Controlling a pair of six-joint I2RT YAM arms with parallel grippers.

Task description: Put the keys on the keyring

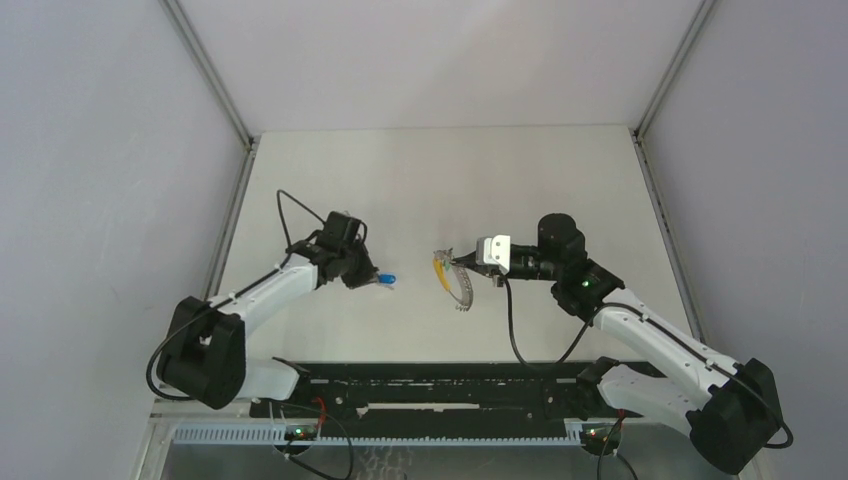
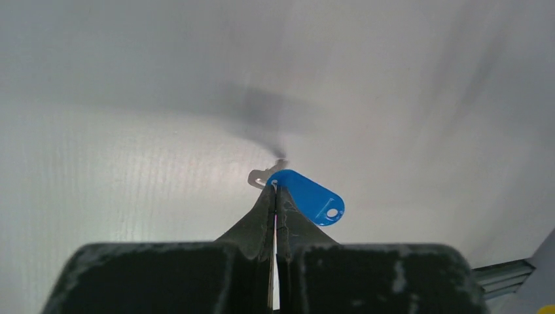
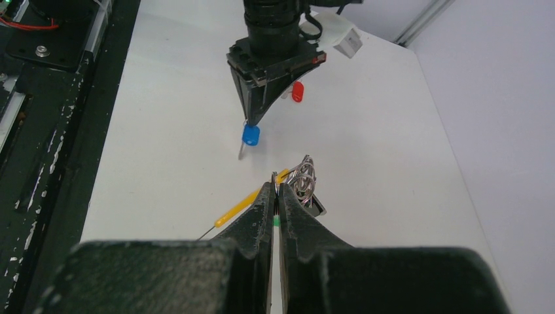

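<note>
While your left hand (image 2: 274, 188) is pinching the blue key (image 2: 309, 198) and your right hand (image 3: 275, 178) the keyring (image 3: 303, 180), threading is apparently pending: be aligning the key's hole with it.

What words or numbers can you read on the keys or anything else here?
None can be read. The blue key head is plain; the red key and the yellow tab are too small to show any writing.

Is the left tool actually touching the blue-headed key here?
Touching. The left wrist view shows the left tool's closed tips pinching the blue-headed key at the edge of its head, with no gap between them.
</note>
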